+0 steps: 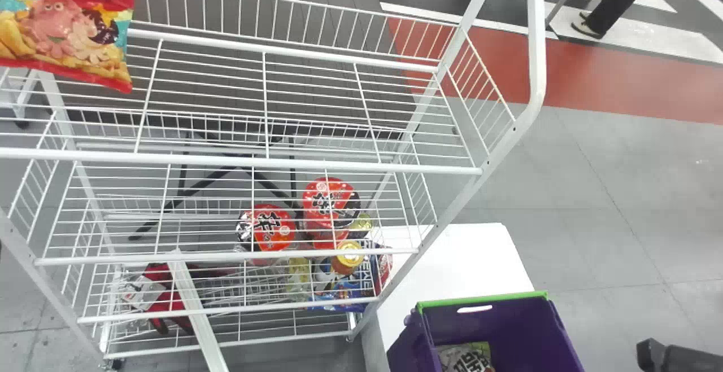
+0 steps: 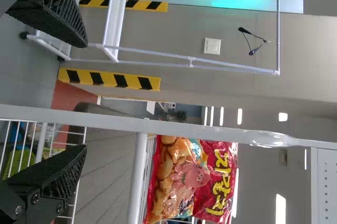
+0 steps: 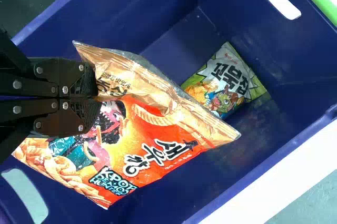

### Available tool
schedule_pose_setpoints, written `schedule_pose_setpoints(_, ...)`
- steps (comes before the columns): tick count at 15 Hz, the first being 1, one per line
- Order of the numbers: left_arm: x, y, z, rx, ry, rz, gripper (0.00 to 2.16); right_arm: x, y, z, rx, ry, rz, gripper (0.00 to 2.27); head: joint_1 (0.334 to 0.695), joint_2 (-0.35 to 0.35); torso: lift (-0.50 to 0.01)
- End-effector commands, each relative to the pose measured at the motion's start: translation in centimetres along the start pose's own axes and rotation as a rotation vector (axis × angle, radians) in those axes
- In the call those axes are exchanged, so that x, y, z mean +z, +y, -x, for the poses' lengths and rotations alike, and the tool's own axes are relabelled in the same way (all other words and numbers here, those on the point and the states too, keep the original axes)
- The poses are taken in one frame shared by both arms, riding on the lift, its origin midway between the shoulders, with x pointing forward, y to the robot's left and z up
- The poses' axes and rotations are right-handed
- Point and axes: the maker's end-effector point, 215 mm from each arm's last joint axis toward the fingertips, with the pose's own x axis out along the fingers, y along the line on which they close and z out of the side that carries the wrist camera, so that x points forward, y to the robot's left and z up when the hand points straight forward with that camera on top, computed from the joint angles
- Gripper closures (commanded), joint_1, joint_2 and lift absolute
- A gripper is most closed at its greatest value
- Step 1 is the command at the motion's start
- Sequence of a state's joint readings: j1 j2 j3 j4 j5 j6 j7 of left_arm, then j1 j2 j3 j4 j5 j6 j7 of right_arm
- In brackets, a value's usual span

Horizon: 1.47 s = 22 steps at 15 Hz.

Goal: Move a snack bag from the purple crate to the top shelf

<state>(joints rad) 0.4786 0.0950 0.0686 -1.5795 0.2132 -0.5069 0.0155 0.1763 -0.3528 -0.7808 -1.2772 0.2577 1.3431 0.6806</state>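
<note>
The right end effector (image 3: 97, 98) points down into the purple crate (image 1: 514, 318), its two flat fingers closed together on the gold edge of an orange snack bag (image 3: 152, 148). The bag spreads out at a slant just past the fingertips, inside the crate walls. Deeper in, beyond the held bag, lies a green snack bag (image 3: 226, 82). The left end effector (image 2: 83, 95) is spread wide with nothing in its grasp; ahead of it, past a white rail (image 2: 210, 130), is a red snack bag (image 2: 195, 176).

A white tabletop (image 1: 452, 256) shows beside the crate around the right end effector. To that end effector's left stands a white wire rack (image 1: 536, 78), the red bag at its top shelf (image 1: 243, 162), packaged goods (image 1: 330, 200) lower down. Grey floor (image 1: 593, 191) lies beyond, crossed by a red band (image 1: 610, 78).
</note>
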Motion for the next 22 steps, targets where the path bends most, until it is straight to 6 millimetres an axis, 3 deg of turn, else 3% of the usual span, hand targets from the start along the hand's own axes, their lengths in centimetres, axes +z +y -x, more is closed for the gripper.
schedule_pose_setpoints(1, -0.12, 0.08, 0.04, 0.002, 0.002, -0.001, 0.14, -0.10, -0.05, -0.06, -0.001, 0.002, -0.001, 2.08, 0.695, -0.350, -0.111)
schedule_pose_setpoints(22, -0.41, 0.16, -0.08, 0.003, 0.005, 0.000, 0.14, -0.20, 0.06, -0.51, -0.001, 0.006, 0.007, 2.08, 0.695, -0.350, -0.028)
